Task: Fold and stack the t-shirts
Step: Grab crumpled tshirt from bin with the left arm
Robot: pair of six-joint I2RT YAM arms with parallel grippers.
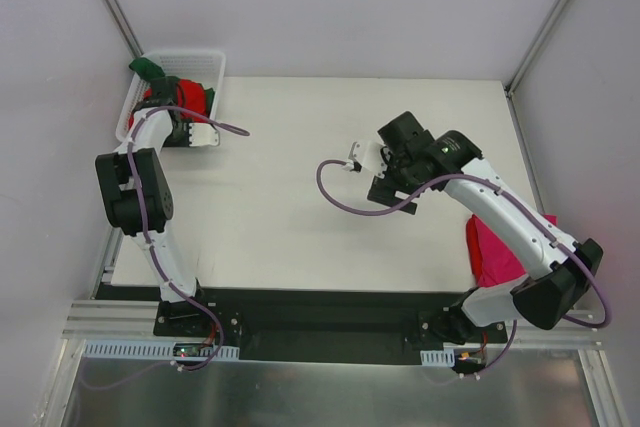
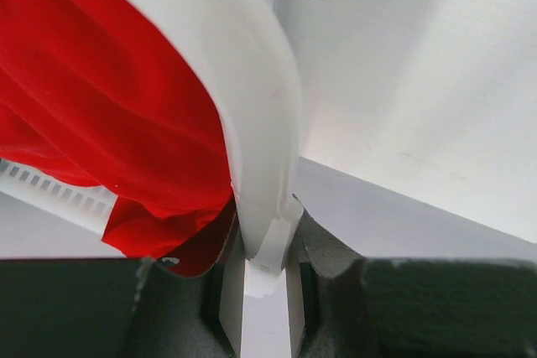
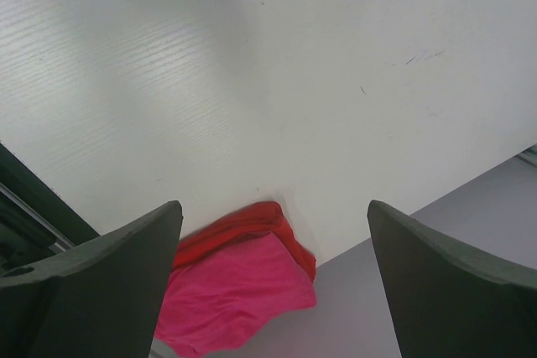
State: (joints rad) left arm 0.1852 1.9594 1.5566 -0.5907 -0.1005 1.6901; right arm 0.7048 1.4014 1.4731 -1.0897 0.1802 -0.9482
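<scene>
Top view: the left gripper (image 1: pixel 203 135) sits at the near rim of the basket (image 1: pixel 185 53), in the far-left corner of the table (image 1: pixel 300 237). The red t-shirt (image 1: pixel 190 95) and green t-shirt (image 1: pixel 150 68) lie bunched inside the basket. The right gripper (image 1: pixel 355 157) hangs over mid-table with nothing under it. The pink t-shirt (image 1: pixel 492 247) lies folded flat at the right table edge, partly under the right arm (image 1: pixel 510 222).

Left wrist view: jaws nearly together. What sits between them looks like the white basket rim (image 2: pixel 252 81), not cloth. The red t-shirt (image 2: pixel 101 98) is just beside one finger, maybe touching.

Right wrist view: fingers spread wide and empty, bare table below. The pink t-shirt (image 3: pixel 239 287) lies right at the edge with a red t-shirt underneath.

Risk: the pinch seems to be on plastic, so a lift from here would likely drag or tip the basket rather than pull a shirt out. The pink t-shirt could slip off the edge if the right arm brushes it.

Count: at least four t-shirts (two red, one green, one pink), one basket, two grippers.
</scene>
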